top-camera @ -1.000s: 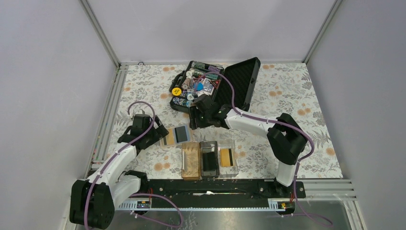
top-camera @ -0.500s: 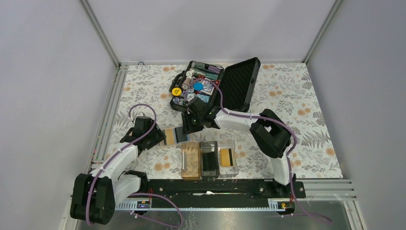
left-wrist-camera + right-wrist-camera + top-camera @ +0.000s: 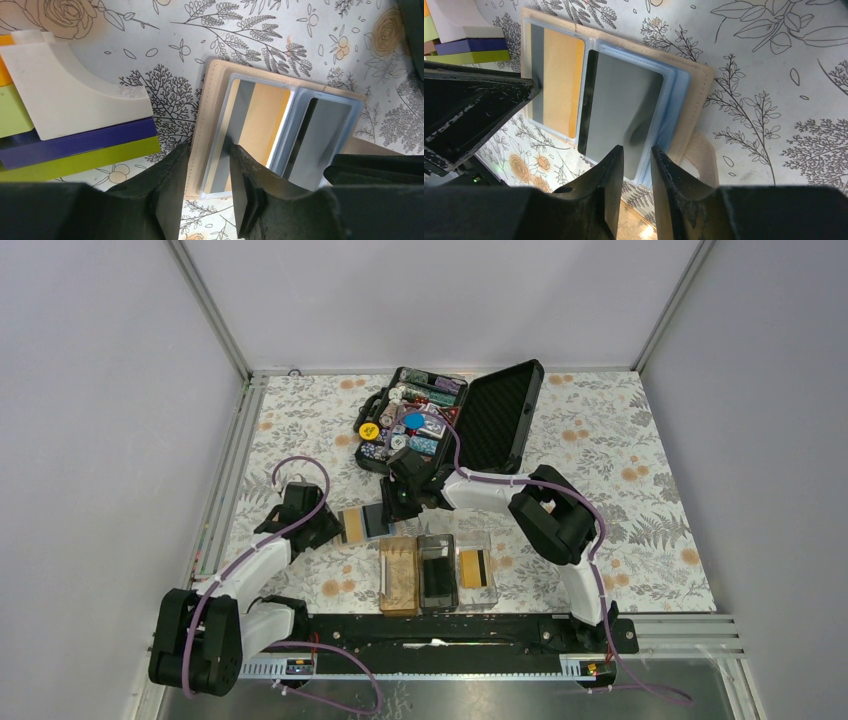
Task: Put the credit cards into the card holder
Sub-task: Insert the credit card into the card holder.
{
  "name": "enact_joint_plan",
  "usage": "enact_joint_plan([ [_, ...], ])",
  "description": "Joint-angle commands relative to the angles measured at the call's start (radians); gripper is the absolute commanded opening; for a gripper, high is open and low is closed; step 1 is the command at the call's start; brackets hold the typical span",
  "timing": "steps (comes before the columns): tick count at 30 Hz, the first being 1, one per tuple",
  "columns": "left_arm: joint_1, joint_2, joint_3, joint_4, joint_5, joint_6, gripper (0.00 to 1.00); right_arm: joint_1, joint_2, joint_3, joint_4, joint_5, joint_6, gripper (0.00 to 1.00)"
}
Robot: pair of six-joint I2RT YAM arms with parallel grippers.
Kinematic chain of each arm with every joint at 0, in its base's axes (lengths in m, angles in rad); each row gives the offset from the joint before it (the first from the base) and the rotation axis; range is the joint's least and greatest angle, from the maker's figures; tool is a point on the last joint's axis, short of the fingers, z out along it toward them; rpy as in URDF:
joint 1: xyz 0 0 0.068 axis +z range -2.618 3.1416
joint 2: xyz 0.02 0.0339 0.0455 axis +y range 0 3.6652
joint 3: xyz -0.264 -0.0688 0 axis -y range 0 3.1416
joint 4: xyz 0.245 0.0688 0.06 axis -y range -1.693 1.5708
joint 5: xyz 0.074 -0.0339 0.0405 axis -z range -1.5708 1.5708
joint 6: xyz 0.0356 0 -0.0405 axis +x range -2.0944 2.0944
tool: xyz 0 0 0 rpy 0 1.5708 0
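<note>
I see three boxes on the tabletop (image 3: 620,490), brown, dark and clear, side by side. One gold card (image 3: 474,567), black stripe up, lies in the clear one. A second gold card (image 3: 260,125) sits sleeved in the card holder, an open beige wallet (image 3: 212,110), near the boxes' far left corner.

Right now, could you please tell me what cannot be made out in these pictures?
- Left wrist view: the left gripper covers the near edge of the gold card; grip unclear.
- Right wrist view: the right gripper likewise hides the near edge of the grey card.
- Top view: the wallet is small and half hidden under both grippers.
- Top view: the contents of the case are too small.
</note>
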Motion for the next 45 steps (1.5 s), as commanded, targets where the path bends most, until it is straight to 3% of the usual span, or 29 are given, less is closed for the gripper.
enact_joint_plan([
  [1,0.006,0.015,-0.005,0.043,0.008,0.010,0.36,0.007,0.015,0.032,0.043,-0.020,0.038,0.32],
  [9,0.005,0.041,0.006,0.042,0.022,0.018,0.25,0.007,-0.036,0.009,0.098,-0.040,0.074,0.27],
  [34,0.005,0.048,0.010,0.045,0.033,0.031,0.23,0.039,-0.061,0.033,0.163,-0.068,0.044,0.27],
  [45,0.005,0.045,0.007,0.053,0.060,0.041,0.23,0.082,-0.033,0.082,0.149,-0.063,0.006,0.32],
])
